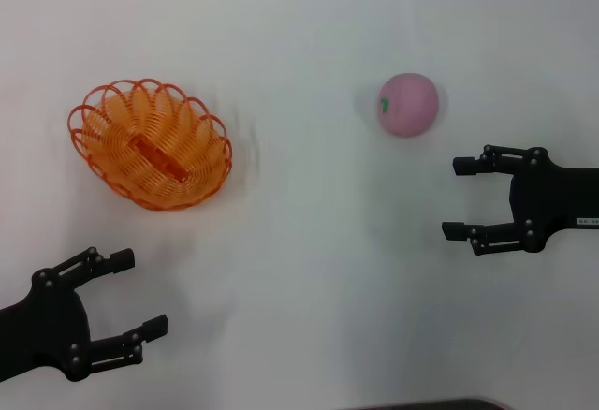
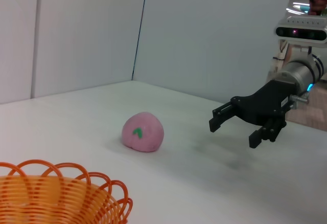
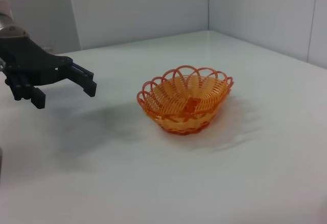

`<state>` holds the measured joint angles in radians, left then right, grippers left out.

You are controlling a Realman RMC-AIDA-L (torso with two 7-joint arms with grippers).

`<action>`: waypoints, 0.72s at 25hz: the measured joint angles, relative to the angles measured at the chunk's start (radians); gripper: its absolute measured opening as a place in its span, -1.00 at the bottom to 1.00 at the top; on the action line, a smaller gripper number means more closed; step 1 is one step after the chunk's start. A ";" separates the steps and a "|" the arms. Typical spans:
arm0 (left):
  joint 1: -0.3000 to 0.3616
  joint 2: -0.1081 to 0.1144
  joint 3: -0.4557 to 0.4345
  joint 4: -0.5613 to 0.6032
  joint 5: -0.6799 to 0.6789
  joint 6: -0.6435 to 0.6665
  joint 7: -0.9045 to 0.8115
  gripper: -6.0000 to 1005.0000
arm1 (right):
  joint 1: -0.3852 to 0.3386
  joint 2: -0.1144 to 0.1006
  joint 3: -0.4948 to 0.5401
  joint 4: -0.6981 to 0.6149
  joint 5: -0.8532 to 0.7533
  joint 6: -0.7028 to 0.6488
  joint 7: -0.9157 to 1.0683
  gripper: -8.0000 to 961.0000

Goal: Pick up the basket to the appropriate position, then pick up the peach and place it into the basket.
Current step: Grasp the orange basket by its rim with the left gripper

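Note:
The orange wire basket (image 1: 150, 143) sits on the white table at the left, empty; it also shows in the right wrist view (image 3: 185, 99) and partly in the left wrist view (image 2: 56, 198). The pink peach (image 1: 408, 104) lies at the right rear, green mark facing left; the left wrist view shows it too (image 2: 143, 132). My left gripper (image 1: 131, 293) is open and empty, near the front left, well short of the basket. My right gripper (image 1: 456, 197) is open and empty, just in front of the peach and apart from it.
The white table (image 1: 309, 270) spreads around both things. White wall panels (image 3: 138, 6) stand behind it. A dark edge (image 1: 440, 404) shows at the table's front.

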<state>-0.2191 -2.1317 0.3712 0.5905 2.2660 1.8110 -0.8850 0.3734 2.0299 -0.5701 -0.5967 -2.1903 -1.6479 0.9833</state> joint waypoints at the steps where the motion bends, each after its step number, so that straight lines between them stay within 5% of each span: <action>1: 0.000 0.000 0.000 0.000 -0.001 0.000 0.000 0.80 | 0.000 0.000 0.001 0.000 0.001 0.000 0.000 0.87; 12: 0.001 0.000 -0.015 -0.002 -0.006 -0.007 -0.001 0.80 | -0.001 0.005 0.013 0.000 0.003 0.000 0.000 0.87; 18: -0.021 0.000 -0.100 0.004 -0.007 -0.021 -0.193 0.80 | 0.002 0.004 0.026 0.005 0.000 0.004 0.008 0.87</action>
<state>-0.2403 -2.1321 0.2717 0.5949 2.2588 1.7904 -1.0781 0.3754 2.0340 -0.5446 -0.5915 -2.1902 -1.6436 0.9913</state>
